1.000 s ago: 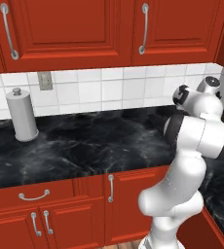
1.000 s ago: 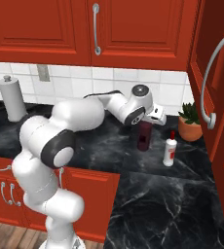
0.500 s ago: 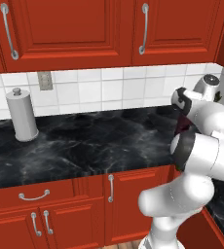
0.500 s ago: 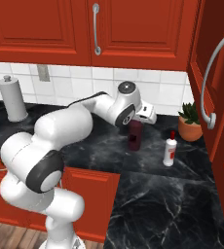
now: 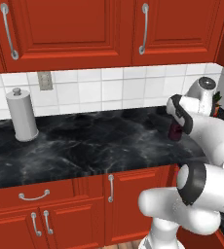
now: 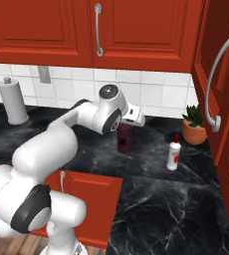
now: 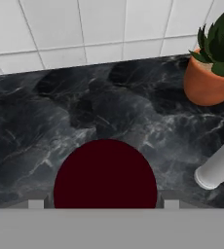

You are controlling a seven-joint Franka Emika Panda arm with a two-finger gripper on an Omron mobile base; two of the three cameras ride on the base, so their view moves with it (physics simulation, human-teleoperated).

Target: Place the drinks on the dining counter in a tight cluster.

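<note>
One dark maroon bottle [image 6: 125,138] clamped in the pincer [image 6: 128,130], lifted above the black worktop [image 6: 151,159], white red-capped bottle [image 6: 173,153] nearby.

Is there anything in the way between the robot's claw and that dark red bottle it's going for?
No, nothing visible. The gripper sits right over the maroon bottle, and in the hand view the bottle's round top lies directly between the two fingertips. The white red-capped bottle and potted plant stand off to the side.
</note>
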